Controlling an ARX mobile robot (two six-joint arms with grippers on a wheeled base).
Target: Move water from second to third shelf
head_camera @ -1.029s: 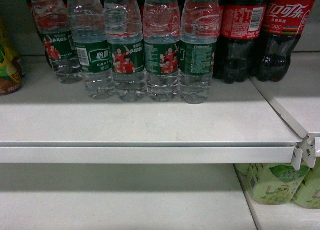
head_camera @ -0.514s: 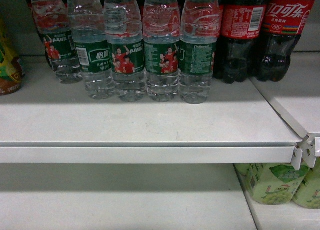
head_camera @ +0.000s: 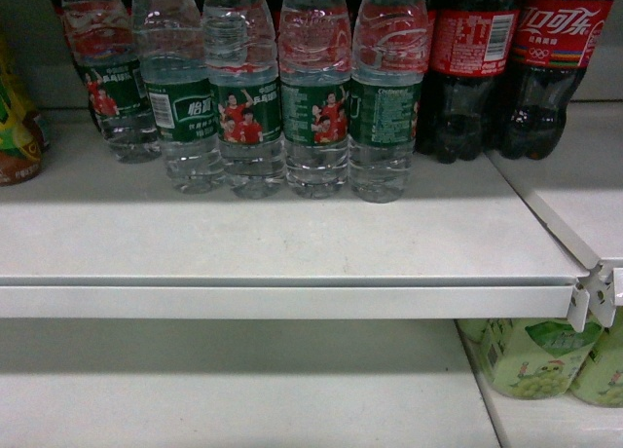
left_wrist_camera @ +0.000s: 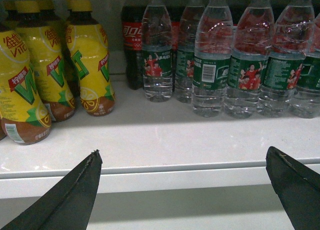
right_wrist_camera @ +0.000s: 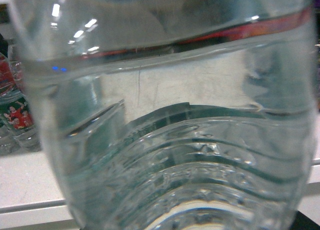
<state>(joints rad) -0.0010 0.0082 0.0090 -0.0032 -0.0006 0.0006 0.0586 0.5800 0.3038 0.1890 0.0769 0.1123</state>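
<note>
A clear ribbed water bottle (right_wrist_camera: pixel 165 140) fills the right wrist view, pressed close to the camera, its green label showing through the water. My right gripper's fingers are hidden behind it, and the bottle sits where the jaws close. Neither that gripper nor the bottle shows in the head view. Several more water bottles (head_camera: pixel 314 107) with green athlete labels stand in a row at the back of the upper shelf (head_camera: pixel 292 243). My left gripper (left_wrist_camera: pixel 182 157) is open and empty, in front of the shelf edge and well short of the water row (left_wrist_camera: pixel 250 65).
Dark cola bottles (head_camera: pixel 545 68) stand right of the water. Yellow tea bottles (left_wrist_camera: pixel 92 60) crowd the shelf's left end. A lower shelf (head_camera: pixel 243 390) runs below, with pale green bottles (head_camera: pixel 531 355) on its right. A shelf bracket (head_camera: pixel 594 292) juts out at the right.
</note>
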